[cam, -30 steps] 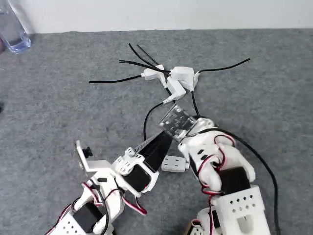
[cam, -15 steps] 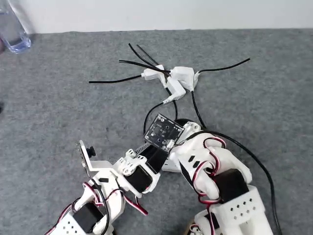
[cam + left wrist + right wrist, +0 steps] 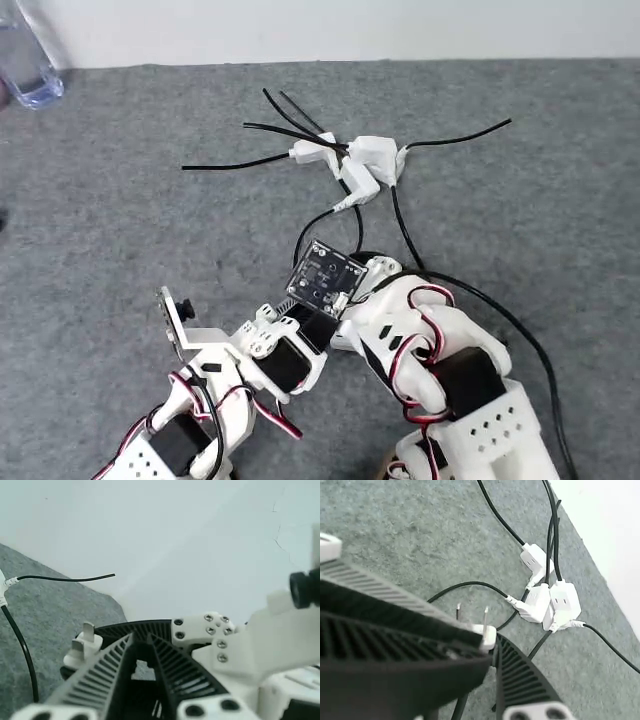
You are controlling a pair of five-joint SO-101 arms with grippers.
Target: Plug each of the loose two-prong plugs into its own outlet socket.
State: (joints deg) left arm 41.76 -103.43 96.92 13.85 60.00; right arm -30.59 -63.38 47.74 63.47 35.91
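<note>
— Right wrist view: what are the right jaws doing?

— They are clenching a white two-prong plug (image 3: 485, 632) at their tips, at the centre of the frame. Its prongs are pointing toward the top of the frame, clear of the grey counter (image 3: 395, 525).

— And the outlet block (image 3: 564, 602)?

— It is lying at the right of the frame, well apart from the held plug, with two slots showing on its face. Two other white plugs (image 3: 535, 560) are sitting against it, and black cables (image 3: 465, 583) are trailing away.

— In the high view?

— The block is sitting at upper centre. The right arm (image 3: 440, 350) is overlapping the tip of the left arm (image 3: 270, 355) at lower centre.

— Left jaws?

— In the left wrist view their tips are pressing together, gripping nothing. The held plug is showing just beside them at lower left.
</note>
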